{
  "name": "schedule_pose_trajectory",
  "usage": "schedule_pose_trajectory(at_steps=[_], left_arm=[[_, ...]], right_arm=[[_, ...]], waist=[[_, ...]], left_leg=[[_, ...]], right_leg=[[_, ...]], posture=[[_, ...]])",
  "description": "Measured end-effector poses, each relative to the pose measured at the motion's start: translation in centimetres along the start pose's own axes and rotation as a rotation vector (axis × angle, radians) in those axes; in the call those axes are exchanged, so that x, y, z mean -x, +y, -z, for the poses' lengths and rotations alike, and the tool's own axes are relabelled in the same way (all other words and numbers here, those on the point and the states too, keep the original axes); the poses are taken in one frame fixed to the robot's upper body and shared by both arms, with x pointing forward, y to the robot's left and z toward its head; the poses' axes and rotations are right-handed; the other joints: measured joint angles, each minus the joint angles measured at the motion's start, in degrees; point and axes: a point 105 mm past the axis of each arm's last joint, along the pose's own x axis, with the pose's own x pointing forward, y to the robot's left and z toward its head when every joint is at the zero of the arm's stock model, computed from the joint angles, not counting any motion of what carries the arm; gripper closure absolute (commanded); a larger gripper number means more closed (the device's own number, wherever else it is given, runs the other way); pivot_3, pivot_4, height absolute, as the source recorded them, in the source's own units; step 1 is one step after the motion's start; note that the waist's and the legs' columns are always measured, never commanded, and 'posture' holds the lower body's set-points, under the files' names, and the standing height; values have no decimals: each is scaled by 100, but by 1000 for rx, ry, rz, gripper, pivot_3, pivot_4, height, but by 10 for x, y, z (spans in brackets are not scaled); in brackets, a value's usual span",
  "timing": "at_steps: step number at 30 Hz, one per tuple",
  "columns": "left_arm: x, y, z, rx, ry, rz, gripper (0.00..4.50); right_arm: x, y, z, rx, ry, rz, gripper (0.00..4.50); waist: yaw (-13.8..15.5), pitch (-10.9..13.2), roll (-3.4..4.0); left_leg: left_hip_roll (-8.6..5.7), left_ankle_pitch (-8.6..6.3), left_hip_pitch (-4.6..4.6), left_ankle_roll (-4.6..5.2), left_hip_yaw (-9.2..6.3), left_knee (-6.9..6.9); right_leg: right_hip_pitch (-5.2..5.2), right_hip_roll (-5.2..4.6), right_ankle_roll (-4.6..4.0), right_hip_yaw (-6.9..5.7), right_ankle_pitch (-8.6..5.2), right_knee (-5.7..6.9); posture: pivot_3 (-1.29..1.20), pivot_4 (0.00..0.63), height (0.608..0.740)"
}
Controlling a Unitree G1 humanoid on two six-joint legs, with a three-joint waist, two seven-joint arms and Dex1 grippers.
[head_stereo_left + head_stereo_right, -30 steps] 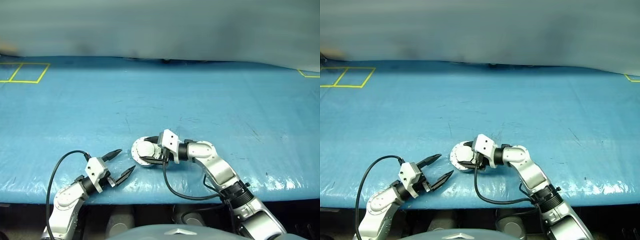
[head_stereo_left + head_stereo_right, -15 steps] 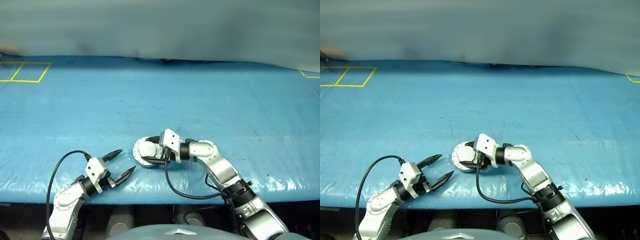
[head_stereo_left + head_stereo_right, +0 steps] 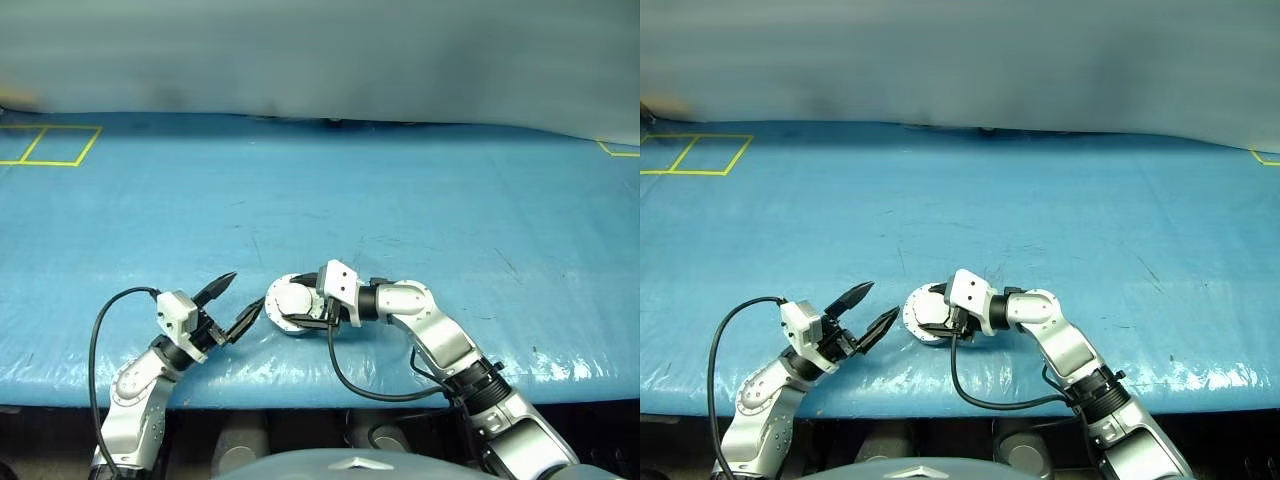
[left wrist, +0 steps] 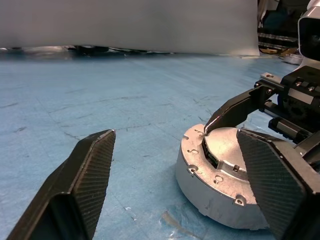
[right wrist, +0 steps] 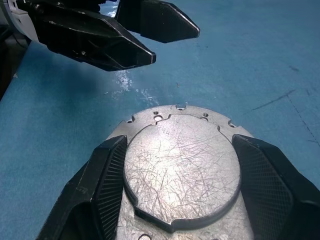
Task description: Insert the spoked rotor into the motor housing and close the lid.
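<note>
Our left end effector (image 3: 232, 304) has moved up and closer to the motor housing (image 3: 290, 308) since a second ago, and its fingers have narrowed a little — open, holding nothing. Our right end effector (image 5: 175, 187) has stayed put, its fingers around the raised middle of the lid (image 5: 181, 167), on the blue surface (image 3: 400, 200) near its front edge — we see no writing.

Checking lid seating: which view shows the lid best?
Right wrist view: the lid faces the camera, its plain grey face and edge seam visible between the right gripper fingers. The left wrist view gives it side-on; in the eye views the right gripper partly covers it.
</note>
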Motion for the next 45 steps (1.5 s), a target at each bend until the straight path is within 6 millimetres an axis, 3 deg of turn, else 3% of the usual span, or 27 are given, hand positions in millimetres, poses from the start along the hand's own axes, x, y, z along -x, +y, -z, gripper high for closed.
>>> schedule_pose_trajectory(at_steps=[9,29,30,33,40,45], left_arm=[[-2,-19,16,-16,132,166,4486],[-17,-18,23,-119,201,229,4486],[-16,-19,23,-118,202,227,4500],[-16,-19,24,-117,202,226,4500],[-15,-19,24,-125,198,220,4500],[-13,-18,25,-121,204,212,4500]], right_arm=[[0,0,0,0,0,10,1504],[1,0,4,-4,12,37,1504],[1,0,4,-6,11,39,764],[3,-3,4,-28,9,54,15],[14,-6,3,-147,-43,82,15],[35,-23,-12,-388,-217,162,15]], waist=[[5,-1,-1],[40,-26,14],[39,-28,15],[39,-39,12],[42,-39,14],[45,-37,16]], left_leg=[[0,0,0,0,0,0],[-4,0,37,-1,3,4],[-4,0,38,0,4,4],[-4,0,38,-1,4,3],[-4,0,31,-1,3,-6],[-5,0,-3,0,1,0]], right_leg=[[0,-1,-1,0,0,0],[10,-9,1,3,-1,-9],[11,-10,1,3,-1,-9],[11,-9,1,3,-1,-9],[3,-9,0,3,-1,-11],[3,-9,2,2,1,-10]], posture=[[0,150,740],[0,150,740],[0,150,740],[0,150,740],[0,150,740],[0,150,740]])
